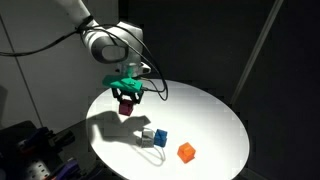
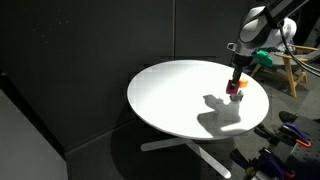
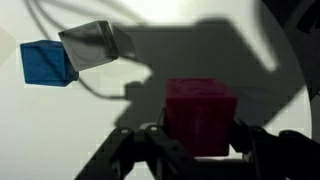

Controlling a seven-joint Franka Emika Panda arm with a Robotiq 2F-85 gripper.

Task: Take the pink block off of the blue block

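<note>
Table (image 1: 222, 108): round, white.
Gripper (image 1: 127, 101): closed on the pink block (image 3: 200, 115), hanging above the table.
Pink block: between the fingers, well apart from the blue block (image 1: 161, 137).
Blue block: on the table, just beside a grey cube (image 1: 148, 136).
Orange cube (image 1: 186, 152): on the table, near them.

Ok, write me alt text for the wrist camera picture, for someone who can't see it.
The gripper grips the pink block between its fingers, low in the frame, over a white table. At upper left on the table sit the blue block and a grey cube beside it.
</note>
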